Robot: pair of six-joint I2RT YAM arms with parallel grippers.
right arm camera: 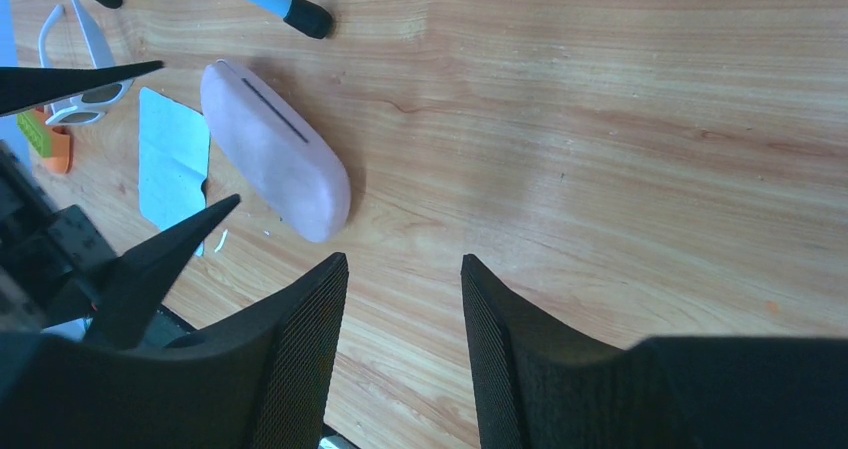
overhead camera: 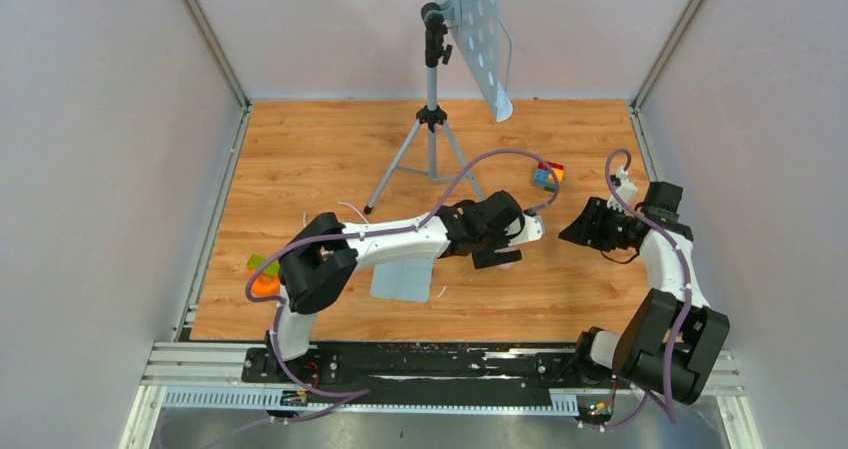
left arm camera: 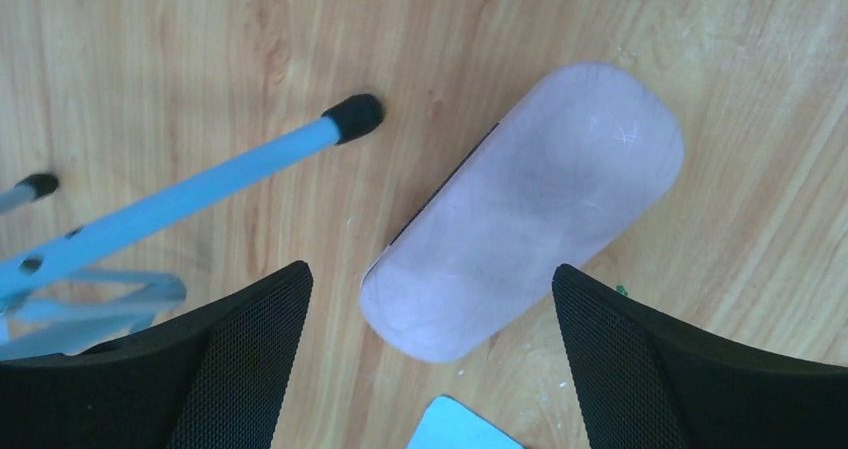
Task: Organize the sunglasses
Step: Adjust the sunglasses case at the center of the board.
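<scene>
Sunglasses (right arm camera: 88, 101) lie on the wooden table (right arm camera: 600, 119) at the upper left of the right wrist view, beside the blue-grey cloth (right arm camera: 172, 154) and partly hidden by a dark pointed part. The left gripper (left arm camera: 430, 269) hangs with its jaws wide apart over the pink case (left arm camera: 520, 209), gripping nothing. At the centre right of the top view, the right gripper (right arm camera: 402, 264) stands partly parted and empty over bare wood.

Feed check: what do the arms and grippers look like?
Left arm and right arm: white links, black joint housings, each with a looping purple cable. Left gripper and right gripper: black tapered fingers with a fine mesh texture.
</scene>
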